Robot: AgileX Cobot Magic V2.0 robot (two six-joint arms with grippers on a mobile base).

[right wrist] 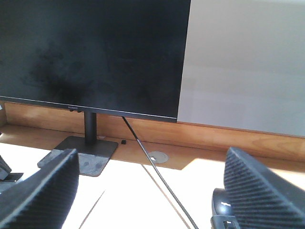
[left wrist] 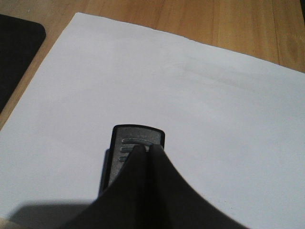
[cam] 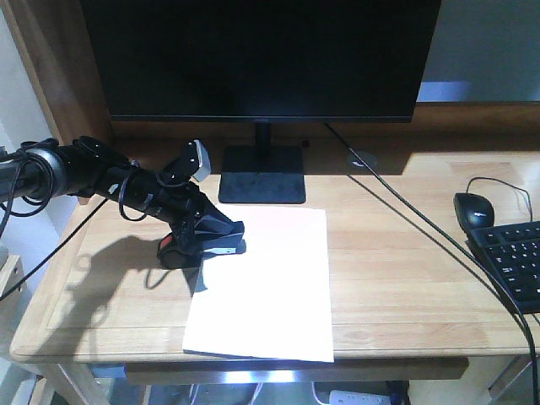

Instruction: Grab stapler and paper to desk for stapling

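Note:
The white paper (cam: 270, 287) lies flat on the light-wood desk (cam: 405, 253), in front of the monitor stand. The black stapler (cam: 226, 240), with an orange-red patch at its left end, rests on the paper's left edge. My left gripper (cam: 209, 226) is shut, with both fingers together, and its tips rest on top of the stapler. In the left wrist view the closed tips (left wrist: 147, 149) sit on the stapler's grey ribbed top (left wrist: 136, 136), with the paper (left wrist: 190, 95) all around. My right gripper (right wrist: 150, 157) is open and empty and points level towards the monitor.
A black monitor (cam: 261, 51) on a square base (cam: 261, 173) stands at the back. A black mouse (cam: 475, 208) and keyboard (cam: 515, 261) lie at the right. A black cable (cam: 422, 219) runs diagonally across the desk. The desk's front edge is near the paper.

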